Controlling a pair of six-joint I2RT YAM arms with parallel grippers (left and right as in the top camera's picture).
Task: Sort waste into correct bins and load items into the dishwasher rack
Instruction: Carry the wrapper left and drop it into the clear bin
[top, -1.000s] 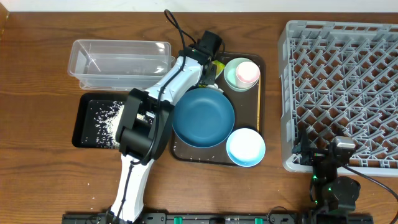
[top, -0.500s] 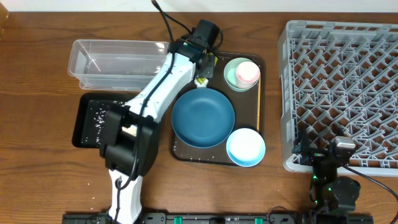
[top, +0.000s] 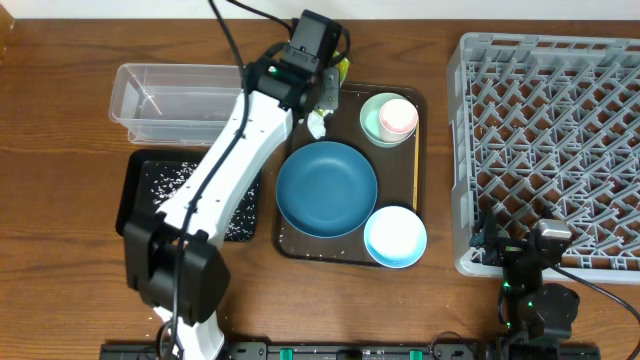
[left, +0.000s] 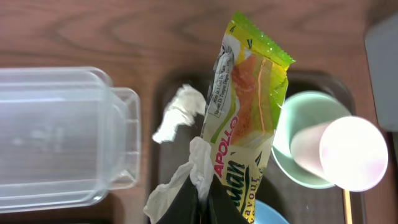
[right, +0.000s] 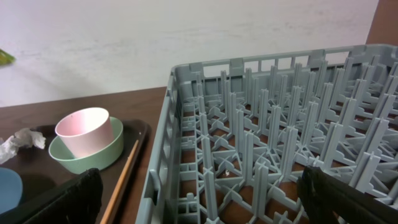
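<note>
I was in the waste-sorting step: my left claw was clenched on a yellow-green wrapper and a wad of tissue pinched in with it. The two hung above the far-left corner of the brown tray, just beside the tub, which stood toward the counter's far-left. A second scrap of tissue lay loose on the brown tray under my grip. Rice sat in the black tray, nearer the counter's front edge. So I judged the wrapper and tissue belonged in the tub. The next move called for carrying the claw leftward over the tub's open mouth, clearing its rim, and only then letting go so that both pieces dropped inside. My right claw was released, jaws wide, with nothing between them, waiting by the rack at the counter's right edge. The plate, blue bowl, mint bowl with the cup in it, and stick were not yet loaded.
</note>
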